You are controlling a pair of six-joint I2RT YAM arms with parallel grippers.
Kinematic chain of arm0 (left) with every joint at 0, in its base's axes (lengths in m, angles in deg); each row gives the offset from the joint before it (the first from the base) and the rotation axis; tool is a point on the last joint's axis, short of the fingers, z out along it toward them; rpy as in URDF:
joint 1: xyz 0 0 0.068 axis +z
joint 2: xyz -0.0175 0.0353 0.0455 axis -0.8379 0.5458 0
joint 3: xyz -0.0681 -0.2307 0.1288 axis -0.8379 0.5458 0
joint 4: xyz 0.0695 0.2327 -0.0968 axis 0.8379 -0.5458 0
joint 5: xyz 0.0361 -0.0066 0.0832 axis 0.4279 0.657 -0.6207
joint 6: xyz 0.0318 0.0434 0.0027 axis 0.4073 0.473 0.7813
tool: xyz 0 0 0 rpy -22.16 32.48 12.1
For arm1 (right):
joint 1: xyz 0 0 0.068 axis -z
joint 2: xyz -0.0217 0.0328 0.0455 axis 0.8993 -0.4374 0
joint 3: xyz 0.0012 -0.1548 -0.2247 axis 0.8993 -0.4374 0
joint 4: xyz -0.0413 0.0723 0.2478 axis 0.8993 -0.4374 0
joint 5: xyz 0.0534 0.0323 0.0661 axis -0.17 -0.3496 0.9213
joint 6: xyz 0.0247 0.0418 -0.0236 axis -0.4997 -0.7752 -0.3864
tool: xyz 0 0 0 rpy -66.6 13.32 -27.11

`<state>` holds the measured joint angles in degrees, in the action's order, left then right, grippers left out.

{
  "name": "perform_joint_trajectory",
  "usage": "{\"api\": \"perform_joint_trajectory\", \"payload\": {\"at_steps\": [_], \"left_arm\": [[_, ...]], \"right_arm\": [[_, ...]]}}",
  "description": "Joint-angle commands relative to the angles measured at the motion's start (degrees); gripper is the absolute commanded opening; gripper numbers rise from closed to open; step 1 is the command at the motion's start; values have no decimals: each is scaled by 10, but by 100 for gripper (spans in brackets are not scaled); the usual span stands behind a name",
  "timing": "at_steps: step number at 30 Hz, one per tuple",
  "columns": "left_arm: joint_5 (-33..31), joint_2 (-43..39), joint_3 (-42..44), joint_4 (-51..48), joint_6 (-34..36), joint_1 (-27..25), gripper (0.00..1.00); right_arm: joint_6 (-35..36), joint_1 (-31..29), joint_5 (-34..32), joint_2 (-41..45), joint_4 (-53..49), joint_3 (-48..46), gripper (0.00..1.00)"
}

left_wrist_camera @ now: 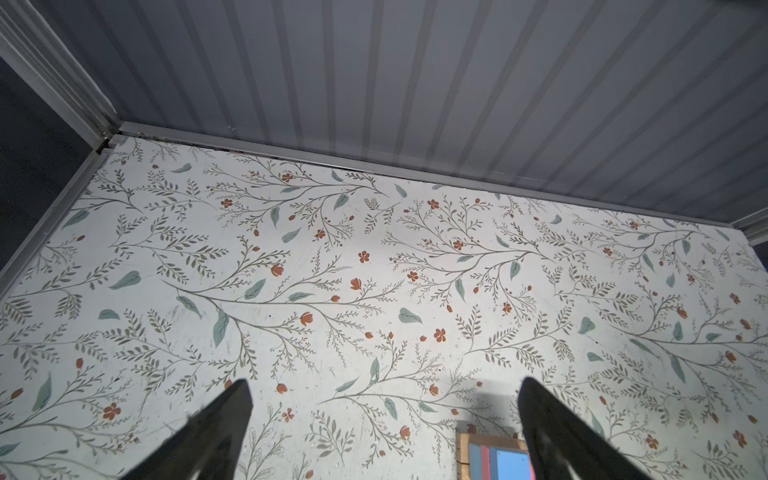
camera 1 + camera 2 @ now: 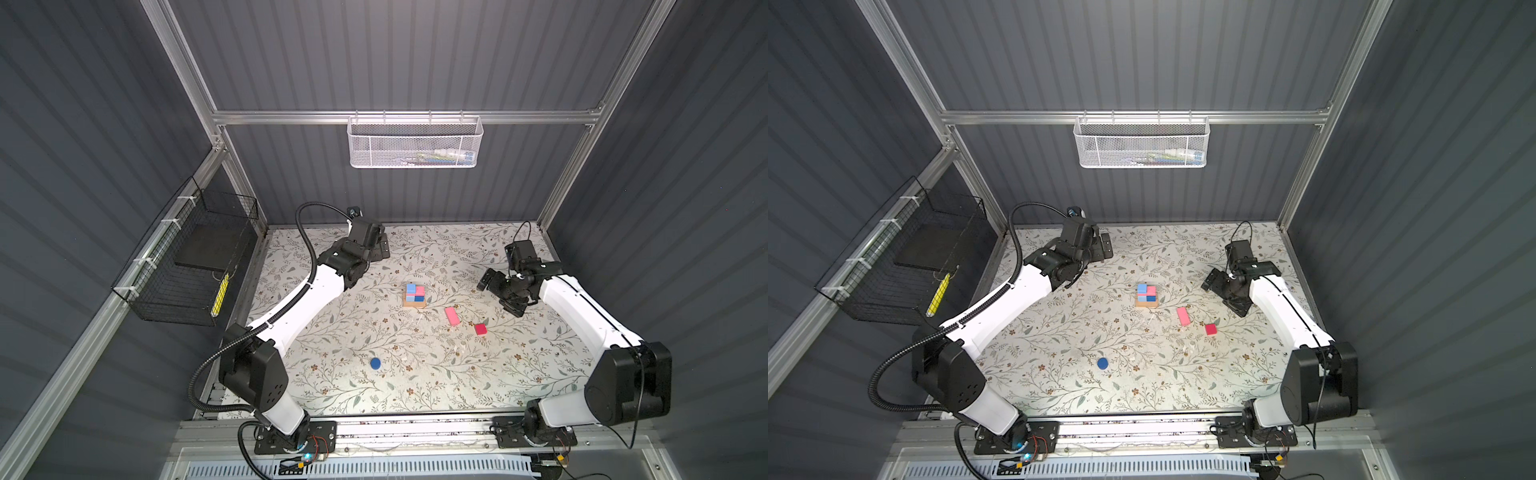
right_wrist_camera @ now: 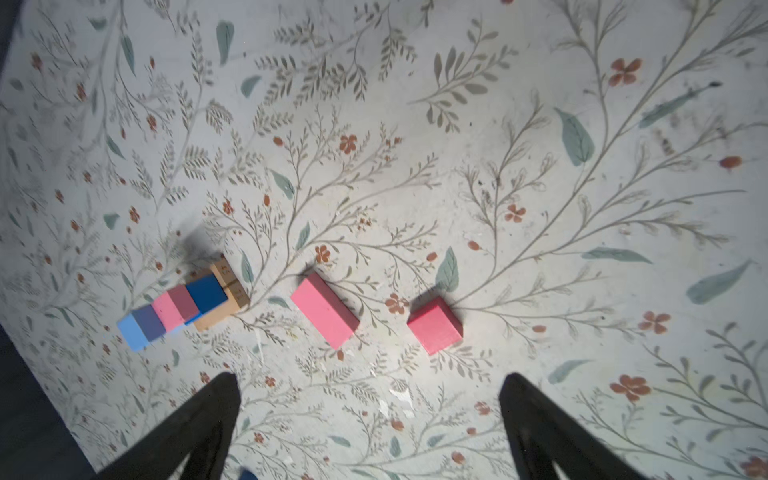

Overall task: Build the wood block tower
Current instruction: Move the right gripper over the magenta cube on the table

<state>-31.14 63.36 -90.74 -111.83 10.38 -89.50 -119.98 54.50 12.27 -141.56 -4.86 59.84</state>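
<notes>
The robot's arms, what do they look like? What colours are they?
Both arms have smooth white shells and chunky black joints. The left arm wears a ribbed black hose looping beside it. The right arm has only a thin black wire. The left gripper and right gripper each have two dark, pointed fingers.

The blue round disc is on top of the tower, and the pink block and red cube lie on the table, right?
Not quite. The blue round disc lies on the table, apart from the tower; both top views show it. The pink block and red cube do lie there.
</notes>
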Motion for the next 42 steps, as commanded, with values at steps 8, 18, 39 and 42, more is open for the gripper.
{"api": "perform_joint_trajectory", "payload": {"at_steps": [8,18,39,42], "left_arm": [[6,12,53,49,24,1,100],[15,12,69,66,27,5,100],[13,22,72,63,28,12,100],[15,27,68,61,27,13,100]], "right_arm": [[185,-94,-38,0,-55,-13,99],[258,-120,-107,36,8,-55,99],[317,-72,-34,-94,9,-80,76],[316,-58,-18,-96,14,-87,72]]}}
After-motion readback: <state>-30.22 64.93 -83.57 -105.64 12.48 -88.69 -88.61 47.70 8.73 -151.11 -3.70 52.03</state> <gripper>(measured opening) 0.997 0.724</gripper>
